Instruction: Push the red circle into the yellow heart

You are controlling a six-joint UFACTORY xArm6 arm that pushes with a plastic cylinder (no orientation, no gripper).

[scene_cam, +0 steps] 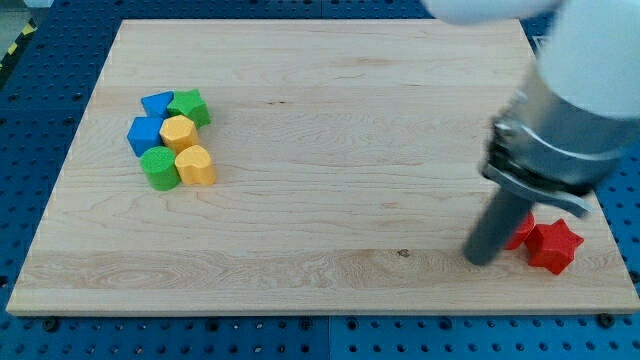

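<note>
The dark rod is seen at the lower right of the frame, and my tip (482, 260) is set down on the board with nothing clamped or held, since it can only push. Just to the right of the tip, a red block (519, 232) is half hidden behind the rod; it is judged to be the red circle, though its shape cannot be made out. A red star (554, 246) is seen right beside it, maybe touching. The yellow heart (197, 165) is found far away at the left of the frame, packed in a bunch with a yellow block (178, 131), a green block (159, 168), another green block (190, 106), a blue block (145, 133) and a second blue block (157, 103). Trouble could be caused in a few ways. The tip is on the left of the red circle, so a push from here would send it away from the heart and maybe off the right edge. The star could be dragged along too. On the long trip, the round block could slip off the tip sideways. At the end, the bunch could be knocked apart. The wooden board (330, 150) is pale, smooth and mostly bare, and it is laid on a blue table with holes (30, 100).
</note>
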